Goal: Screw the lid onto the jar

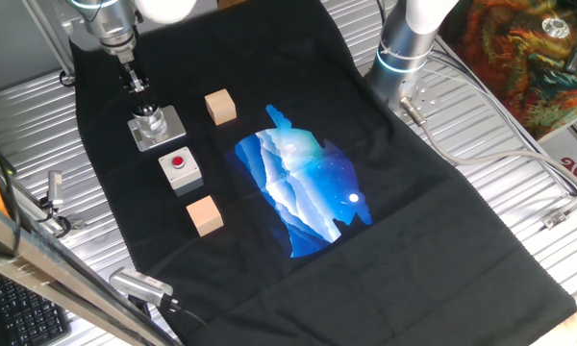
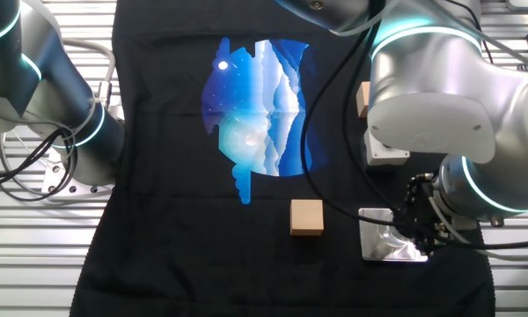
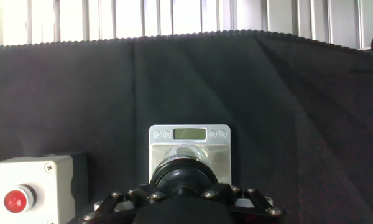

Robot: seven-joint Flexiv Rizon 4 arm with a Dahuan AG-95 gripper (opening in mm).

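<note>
Across the black cloth (image 1: pixel 442 221), with the jar as landmark, things run from large to small. Beside the jar's digital scale (image 3: pixel 189 149) sits a grey box with a red button (image 1: pixel 181 169); two wooden cubes (image 1: pixel 220 107) lie near, one beyond that box. The jar (image 1: pixel 150 123) stands upright on its scale, directly under the gripper (image 1: pixel 135 82). The lid (image 3: pixel 185 177) sits on the jar, between the fingers; whether they clamp it I cannot tell. It looks light, stiff and smooth, best held by its rim.
</note>
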